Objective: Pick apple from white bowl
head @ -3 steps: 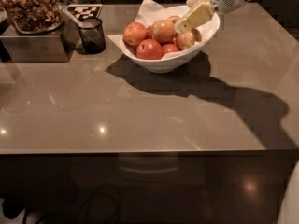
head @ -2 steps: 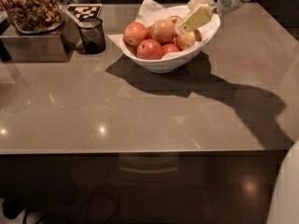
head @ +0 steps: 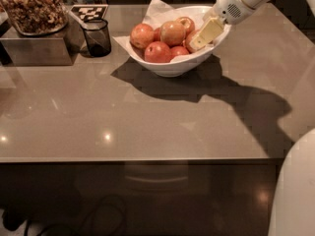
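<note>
The white bowl, lined with white paper, stands at the back middle of the brown counter. It holds several red-orange apples with yellowish blush: one at the left, one at the top middle, one at the front. My gripper reaches in from the upper right over the bowl's right rim. It sits against the rightmost apple, which it partly hides.
A small dark mesh cup stands left of the bowl. A metal box with a dish of nuts is at the far left, with a tag card behind the cup. My white body shows at the lower right.
The gripper has dipped slightly lower into the bowl's right side. More of my white body has come into view at the lower right. The apples have not moved.
</note>
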Controlling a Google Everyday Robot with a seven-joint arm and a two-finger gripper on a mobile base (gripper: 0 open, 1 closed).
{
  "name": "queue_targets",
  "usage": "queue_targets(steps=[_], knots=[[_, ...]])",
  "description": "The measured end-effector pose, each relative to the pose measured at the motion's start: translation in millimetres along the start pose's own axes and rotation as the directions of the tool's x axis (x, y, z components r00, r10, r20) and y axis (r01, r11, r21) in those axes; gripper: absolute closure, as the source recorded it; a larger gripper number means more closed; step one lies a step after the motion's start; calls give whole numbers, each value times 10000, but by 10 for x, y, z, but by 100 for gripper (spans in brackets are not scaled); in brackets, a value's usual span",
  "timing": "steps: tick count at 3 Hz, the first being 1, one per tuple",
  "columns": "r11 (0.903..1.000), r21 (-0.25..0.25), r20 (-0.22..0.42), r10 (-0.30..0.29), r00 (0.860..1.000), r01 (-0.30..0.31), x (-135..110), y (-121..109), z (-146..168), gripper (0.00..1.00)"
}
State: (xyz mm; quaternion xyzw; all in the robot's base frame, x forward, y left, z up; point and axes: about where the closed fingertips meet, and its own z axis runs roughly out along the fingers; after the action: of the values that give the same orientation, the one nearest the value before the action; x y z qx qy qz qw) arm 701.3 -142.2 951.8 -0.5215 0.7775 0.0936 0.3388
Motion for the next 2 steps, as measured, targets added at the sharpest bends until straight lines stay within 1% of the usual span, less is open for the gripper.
queue_targets(steps=[1, 2], knots=[[9996, -224, -310, 153, 9994, -160, 122, 37, 139, 32], [9971, -640, -492, 379, 9981, -410, 225, 117, 325, 33]])
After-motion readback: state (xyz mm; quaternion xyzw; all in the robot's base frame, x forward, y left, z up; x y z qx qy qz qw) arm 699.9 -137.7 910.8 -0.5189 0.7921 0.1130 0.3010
